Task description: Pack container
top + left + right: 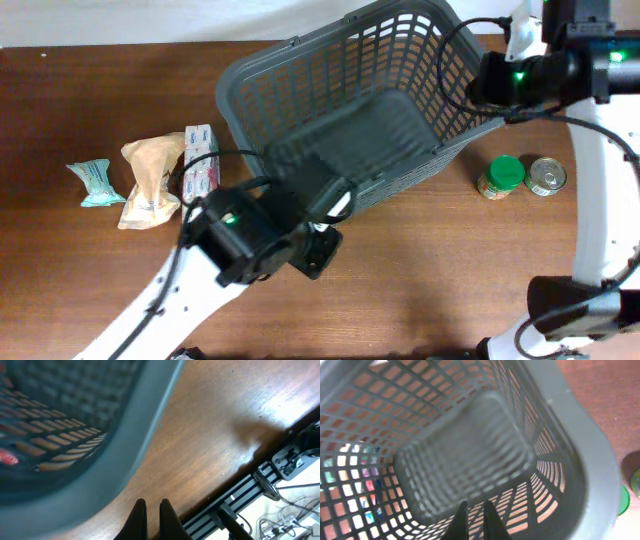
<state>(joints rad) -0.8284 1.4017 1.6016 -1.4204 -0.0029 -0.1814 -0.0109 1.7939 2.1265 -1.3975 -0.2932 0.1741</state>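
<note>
Left end effector [152,503] and right end effector [475,505] sit pinched together, empty. We reckon they are moving near the container [290,75].

Even bright light; the container [115,455] blurred in both wrist views, perhaps unfocused; sheen on table [225,420]

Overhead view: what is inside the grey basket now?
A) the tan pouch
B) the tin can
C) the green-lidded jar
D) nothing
D: the basket shows only its bare lattice floor. The green-lidded jar and tin can stand outside it on one side, and the tan pouch lies outside on the other.
</note>
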